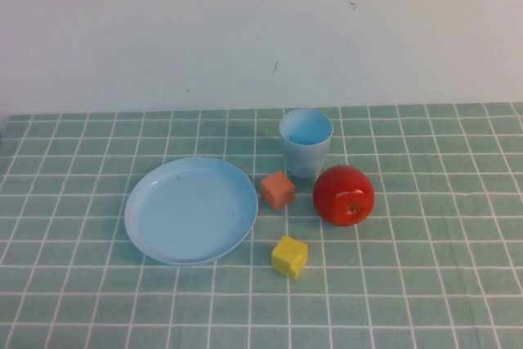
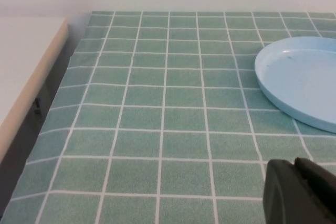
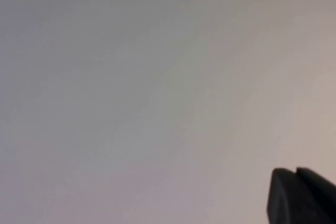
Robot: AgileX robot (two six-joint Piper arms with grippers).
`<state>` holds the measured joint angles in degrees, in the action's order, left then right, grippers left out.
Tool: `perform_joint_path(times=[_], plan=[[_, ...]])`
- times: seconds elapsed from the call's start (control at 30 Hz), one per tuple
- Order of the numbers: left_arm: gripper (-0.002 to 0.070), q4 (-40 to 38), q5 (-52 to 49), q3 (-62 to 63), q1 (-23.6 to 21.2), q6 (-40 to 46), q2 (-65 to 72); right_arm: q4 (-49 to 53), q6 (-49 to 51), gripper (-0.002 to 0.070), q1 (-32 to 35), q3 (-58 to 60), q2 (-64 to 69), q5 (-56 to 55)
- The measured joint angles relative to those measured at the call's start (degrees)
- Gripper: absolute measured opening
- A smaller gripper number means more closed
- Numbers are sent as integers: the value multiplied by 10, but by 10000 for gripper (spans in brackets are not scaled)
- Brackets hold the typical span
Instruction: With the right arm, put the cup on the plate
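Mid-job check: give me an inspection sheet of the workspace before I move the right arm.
Surface: green checked cloth, flat.
Job's things: cup upright, beyond the orange block; plate bare, to the cup's left.
Clutter: apple, orange block, yellow block.
Grippers: left gripper held well above the table, away from the plate; right gripper faces a blank surface; neither appears in the high view.
Cables: nothing seen.
Surroundings: white wall; pale side surface.
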<state>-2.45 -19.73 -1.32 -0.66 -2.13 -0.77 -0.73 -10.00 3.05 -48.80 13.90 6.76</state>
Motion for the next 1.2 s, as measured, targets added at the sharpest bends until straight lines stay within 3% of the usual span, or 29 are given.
perform_joint_path(times=[0.13, 0.23, 0.43, 0.63, 0.77, 0.97, 1.2], plan=[[-3, 0, 0, 0, 0, 1, 0, 7, -17, -2, 0, -123, 137, 199], [-3, 0, 0, 0, 0, 1, 0, 14, -34, -2, 0, -177, 225, 287], [-3, 0, 0, 0, 0, 1, 0, -91, -74, -2, 0, -200, 345, 328], [-3, 0, 0, 0, 0, 1, 0, -278, -296, -2, 0, -213, 491, 380], [-3, 0, 0, 0, 0, 1, 0, -328, -365, -2, 0, -279, 610, 448], [-3, 0, 0, 0, 0, 1, 0, -337, -341, -2, -14, -463, 804, 609], [-3, 0, 0, 0, 0, 0, 0, -238, -246, -1, -118, -692, 994, 635]])
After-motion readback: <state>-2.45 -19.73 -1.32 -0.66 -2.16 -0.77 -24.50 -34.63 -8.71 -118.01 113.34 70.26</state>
